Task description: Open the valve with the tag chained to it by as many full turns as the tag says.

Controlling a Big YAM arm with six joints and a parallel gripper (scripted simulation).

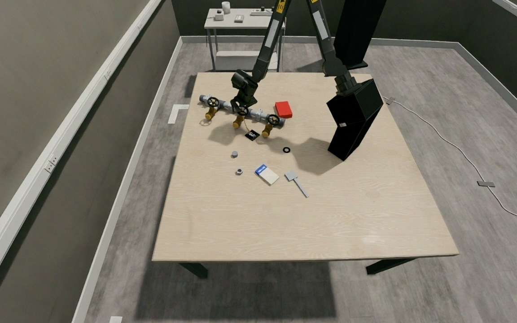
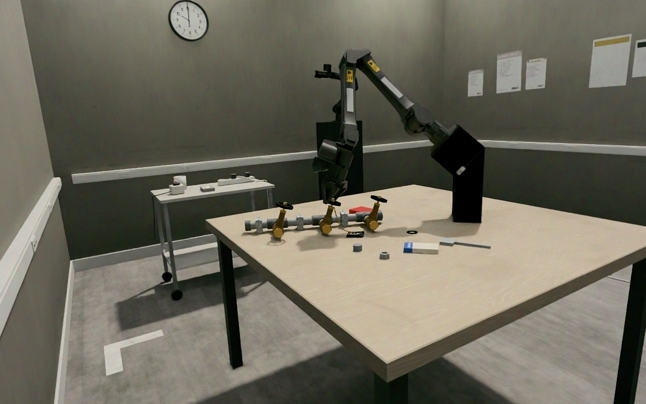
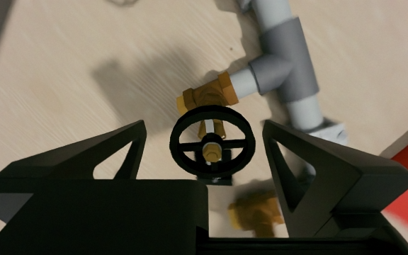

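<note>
A grey pipe lies at the table's back left with three brass valves, each with a black handwheel: left, middle and right. A black tag lies on the table in front, between the middle and right valves, on a thin chain that runs up toward the middle valve. My gripper hangs over the middle valve, also in the side view. In the wrist view the open fingers stand on either side of that handwheel, apart from its rim. The tag's writing is not readable.
A red box lies just behind the pipe's right end. In front lie a black washer, a grey cap, a nut, a blue-and-white box and a grey scraper. My black base stands at the right.
</note>
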